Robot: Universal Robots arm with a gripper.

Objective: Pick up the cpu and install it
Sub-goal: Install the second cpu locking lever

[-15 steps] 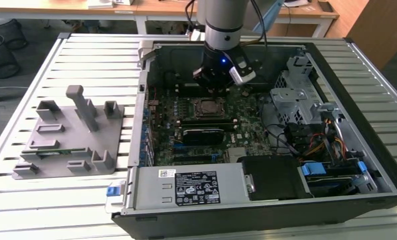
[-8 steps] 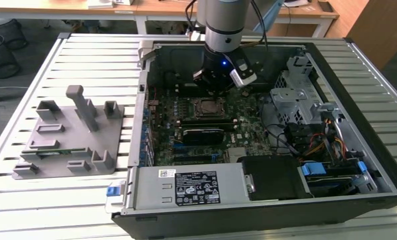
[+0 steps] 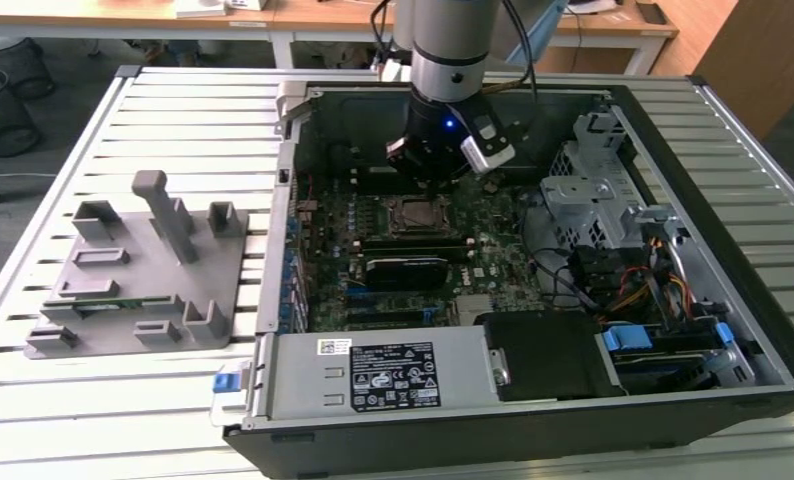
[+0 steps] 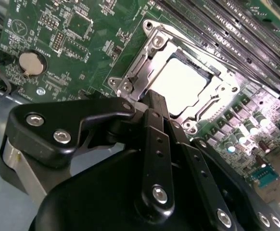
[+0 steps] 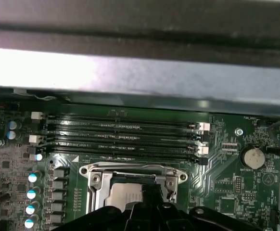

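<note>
While poised above the socket (image 4: pixel 178 86), gripper (image 4: pixel 154 98) (shut, empty), cpu (image 4: pixel 181 84) seated inside.

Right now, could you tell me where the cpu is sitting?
The cpu lies flat in the motherboard socket inside the computer case, in both wrist views just beyond the pincer, beside the memory slots.

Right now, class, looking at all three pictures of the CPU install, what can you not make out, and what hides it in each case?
- Gripper in the second wrist view: its own black linkage covers the tips.
- CPU in the socket: the near edge is hidden behind the gripper in both wrist views.
- Socket in the exterior view: too small to tell whether the chip sits flush.
- Grey fixture: its slots are too small to judge.
</note>
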